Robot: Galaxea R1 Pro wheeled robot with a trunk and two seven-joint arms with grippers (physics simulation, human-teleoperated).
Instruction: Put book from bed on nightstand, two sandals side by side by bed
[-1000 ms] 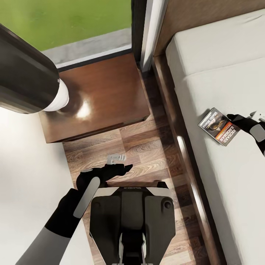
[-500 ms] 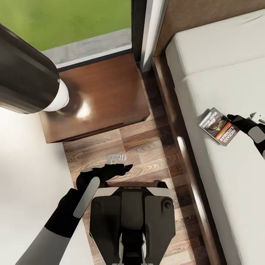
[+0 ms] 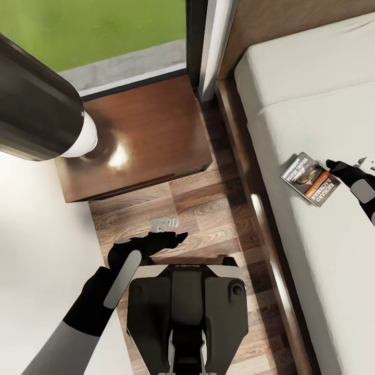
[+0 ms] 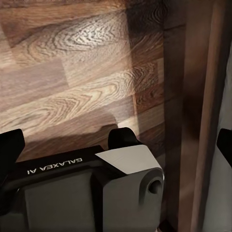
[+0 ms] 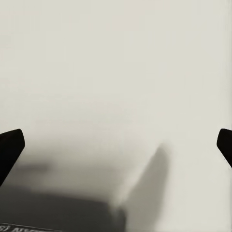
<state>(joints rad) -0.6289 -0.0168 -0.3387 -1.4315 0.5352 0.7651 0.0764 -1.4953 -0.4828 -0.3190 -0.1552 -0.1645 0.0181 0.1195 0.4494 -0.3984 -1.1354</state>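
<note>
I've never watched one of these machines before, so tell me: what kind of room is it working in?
Most likely a bedroom: a wide bed with a pale mattress, a low wooden nightstand beside it under a window, and a paperback book lying on the mattress.

Base (image 3: 187, 307): showing a dark grey, glossy shell with a white rim curving along its front edge and tapering toward the rear.
Base marking: carrying white "GALAXEA AI" lettering (image 4: 54, 166) on a black band, seen from the left wrist view.
Base corner (image 4: 133, 174): wearing a white panel with a round recessed hole.
Left arm (image 3: 99, 297): showing black joint covers, a light grey inlay strip and a grey forearm sleeve.
Right arm (image 3: 359, 187): showing black casing with a grey oval inlay.
Fingertips (image 5: 10, 147): appearing black and blunt.
</note>
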